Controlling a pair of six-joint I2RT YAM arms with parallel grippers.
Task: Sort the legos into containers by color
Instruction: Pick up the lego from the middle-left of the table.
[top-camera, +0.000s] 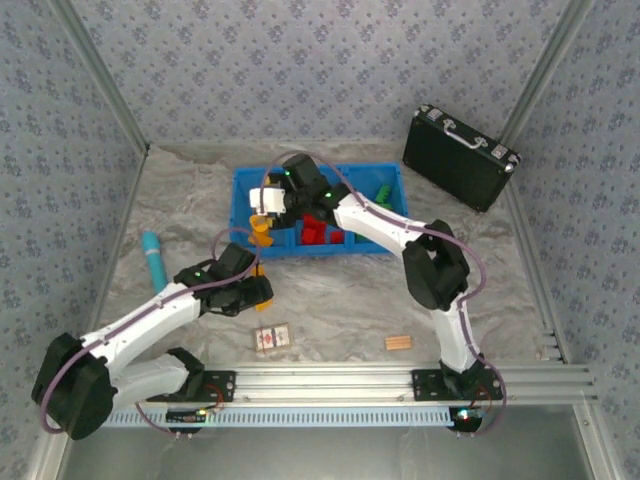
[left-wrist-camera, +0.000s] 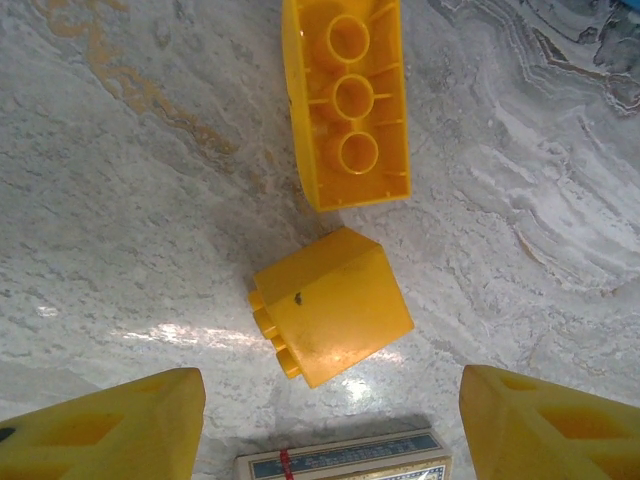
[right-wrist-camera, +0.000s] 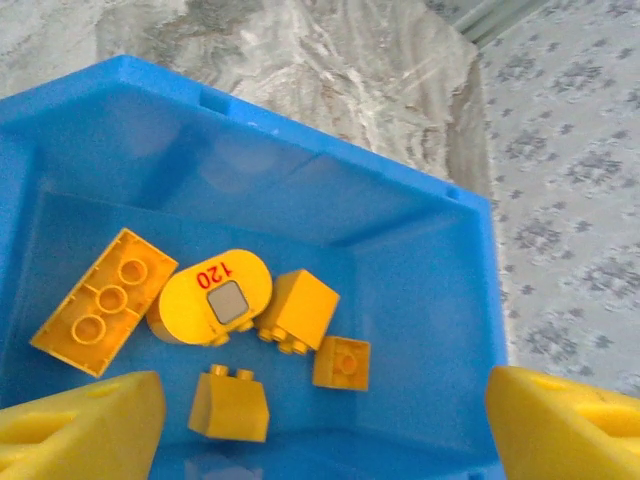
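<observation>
Two orange-yellow legos lie on the marble table in the left wrist view: a long one upside down (left-wrist-camera: 347, 100) and a square one on its side (left-wrist-camera: 335, 318). My left gripper (left-wrist-camera: 330, 388) (top-camera: 252, 285) hangs open just short of the square one, nothing between its fingers. My right gripper (right-wrist-camera: 322, 400) (top-camera: 264, 222) is open over the left compartment of the blue tray (right-wrist-camera: 420, 290) (top-camera: 322, 171). Several yellow legos lie in that compartment, among them a rounded one marked 120 (right-wrist-camera: 212, 296). Red legos (top-camera: 318, 232) fill the middle compartment and green ones (top-camera: 382, 192) the right.
A small flat printed box (top-camera: 271, 338) (left-wrist-camera: 345, 460) lies just in front of my left gripper. A teal cylinder (top-camera: 153, 258) is at the left, a tan wooden block (top-camera: 399, 342) near the front right, a black case (top-camera: 460, 155) at the back right. Patterned walls enclose the table.
</observation>
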